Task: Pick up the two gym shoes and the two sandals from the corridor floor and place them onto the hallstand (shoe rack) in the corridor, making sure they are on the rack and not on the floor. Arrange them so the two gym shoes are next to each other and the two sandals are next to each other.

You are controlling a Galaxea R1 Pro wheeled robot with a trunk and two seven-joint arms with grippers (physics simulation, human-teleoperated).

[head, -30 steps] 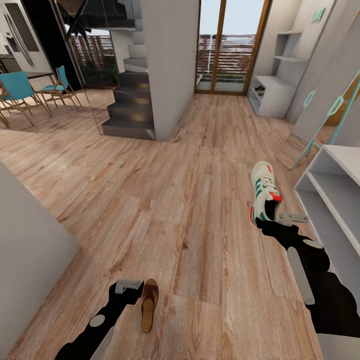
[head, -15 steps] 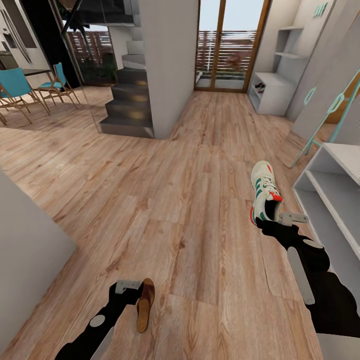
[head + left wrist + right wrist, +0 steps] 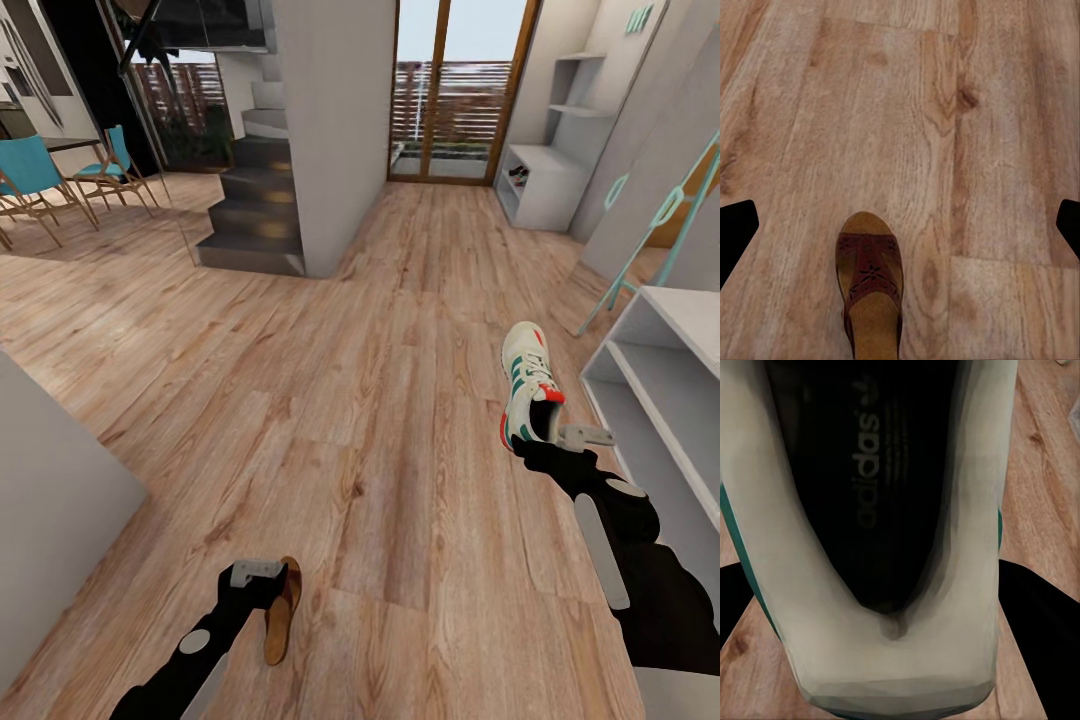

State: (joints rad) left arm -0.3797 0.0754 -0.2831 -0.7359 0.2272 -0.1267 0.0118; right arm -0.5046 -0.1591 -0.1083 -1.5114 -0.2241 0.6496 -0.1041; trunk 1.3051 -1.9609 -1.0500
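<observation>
One cream gym shoe [image 3: 527,383] with green stripes and a red heel patch hangs just above the corridor floor [image 3: 350,400], toe pointing away. My right gripper [image 3: 546,442] is shut on its heel. In the right wrist view the shoe's dark opening [image 3: 877,487] sits between two black fingers [image 3: 1042,611]. A brown sandal [image 3: 279,611] lies on the floor right beside my left gripper [image 3: 256,573]. In the left wrist view the sandal [image 3: 870,289] lies below the gripper, whose fingertips [image 3: 735,232] stand wide apart and open. The white hallstand [image 3: 655,395] stands at the right, next to the shoe.
A grey wall block [image 3: 60,500] stands close on the left. A pillar with dark stairs [image 3: 255,215] is ahead left, and glass doors [image 3: 455,90] end the corridor. A second white bench unit [image 3: 545,185] sits far right. A teal-framed stand [image 3: 650,235] leans behind the hallstand.
The whole view has swung slightly, so the camera moved. The sandal now lies a little further left, nearer my left gripper. The gym shoe stays in my right gripper.
</observation>
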